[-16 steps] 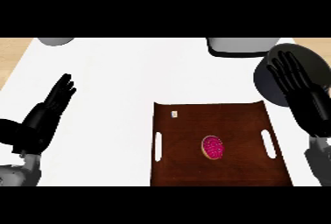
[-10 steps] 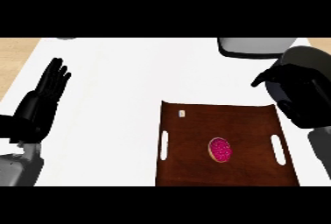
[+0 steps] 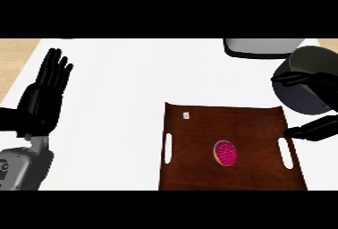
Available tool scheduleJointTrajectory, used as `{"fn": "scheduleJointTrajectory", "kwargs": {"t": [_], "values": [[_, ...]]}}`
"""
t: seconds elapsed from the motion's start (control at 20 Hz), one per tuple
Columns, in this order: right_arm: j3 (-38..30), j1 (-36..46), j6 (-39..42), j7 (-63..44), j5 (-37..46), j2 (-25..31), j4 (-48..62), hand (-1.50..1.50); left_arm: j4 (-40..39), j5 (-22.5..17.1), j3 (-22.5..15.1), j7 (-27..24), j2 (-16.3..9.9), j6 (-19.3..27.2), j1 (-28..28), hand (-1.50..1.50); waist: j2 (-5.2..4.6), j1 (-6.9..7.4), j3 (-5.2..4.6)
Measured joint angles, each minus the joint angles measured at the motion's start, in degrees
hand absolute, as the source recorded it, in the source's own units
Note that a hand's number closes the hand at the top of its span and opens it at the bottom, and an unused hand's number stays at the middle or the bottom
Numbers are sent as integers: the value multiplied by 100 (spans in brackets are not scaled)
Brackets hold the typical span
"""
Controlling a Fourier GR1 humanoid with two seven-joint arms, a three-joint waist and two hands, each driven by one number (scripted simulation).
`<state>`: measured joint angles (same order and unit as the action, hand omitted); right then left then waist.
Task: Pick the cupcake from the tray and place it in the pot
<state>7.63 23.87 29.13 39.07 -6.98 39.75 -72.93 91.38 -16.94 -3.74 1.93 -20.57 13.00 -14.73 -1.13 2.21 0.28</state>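
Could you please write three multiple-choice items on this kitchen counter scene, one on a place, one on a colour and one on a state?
1. Where does the cupcake lie?
A. inside the pot
B. on the brown tray
C. in the left hand

2. What colour is the cupcake's top?
A. pink
B. green
C. white

3. How is the left hand held?
A. curled round the cupcake
C. pressed flat on the tray
B. open, fingers straight, holding nothing

Answers:
1. B: the cupcake sits on the tray, between its two white handle slots, apart from the pot at the right.
2. A: its top shows bright pink against the brown tray.
3. B: the left hand is at the view's left with fingers up, away from the tray; the right hand is at the tray's right edge, near the pot.
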Motion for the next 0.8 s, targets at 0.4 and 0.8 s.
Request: {"fn": "scheduleJointTrajectory", "kwargs": {"t": [0.4, 0.8], "values": [[754, 205, -806, 1027, 1649, 534, 380, -150, -253, 74, 34, -97, 164, 47, -73, 0, 50, -73, -16], [1541, 384, -923, 690, 2728, 553, -158, -150, -487, 146, 164, -216, 242, -37, -122, 0, 102, -176, -29]]}}
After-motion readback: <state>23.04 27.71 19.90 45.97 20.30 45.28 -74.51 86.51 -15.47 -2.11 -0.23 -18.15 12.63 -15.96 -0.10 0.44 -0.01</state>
